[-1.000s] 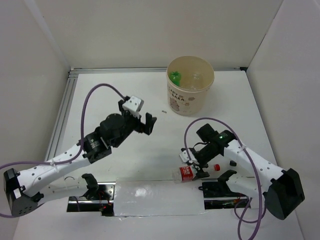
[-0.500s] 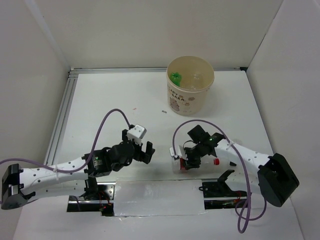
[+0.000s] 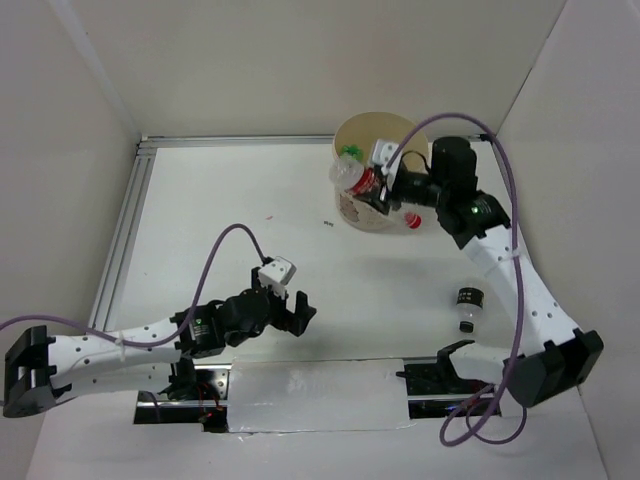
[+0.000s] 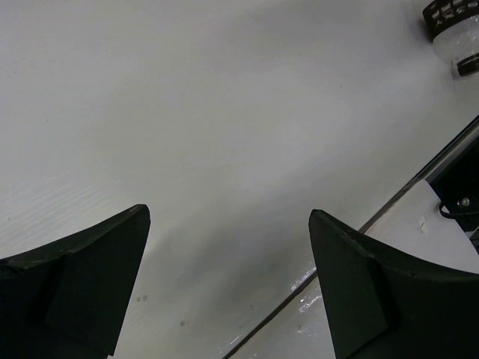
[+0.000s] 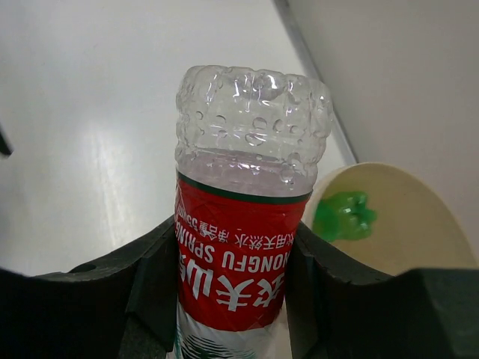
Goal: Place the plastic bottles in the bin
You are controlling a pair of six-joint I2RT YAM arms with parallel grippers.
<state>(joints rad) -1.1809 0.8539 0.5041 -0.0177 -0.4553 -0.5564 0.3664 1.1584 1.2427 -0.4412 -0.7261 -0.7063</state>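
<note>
My right gripper (image 3: 386, 190) is shut on a clear plastic bottle (image 3: 352, 177) with a red-white label, held level with the left side of the bin's rim. In the right wrist view both fingers (image 5: 150, 262) press the bottle's (image 5: 239, 262) label, and its dimpled clear end tilts toward the camera. The bin (image 3: 388, 119) is a beige paper bucket at the back of the table, and its inside (image 5: 408, 224) shows beyond the bottle. A green bottle (image 3: 348, 153) (image 5: 343, 215) lies in it. My left gripper (image 3: 290, 312) (image 4: 228, 213) hangs open and empty, low over the bare table.
A small clear bottle with a black label and cap lies on the table at the right, near the right arm's forearm. White walls close in the table on three sides. A metal rail (image 3: 125, 230) runs along the left edge.
My right gripper closed on the bottle near the table's front and carried it up and back to the bin's rim. The left arm drew back and sank toward the front.
</note>
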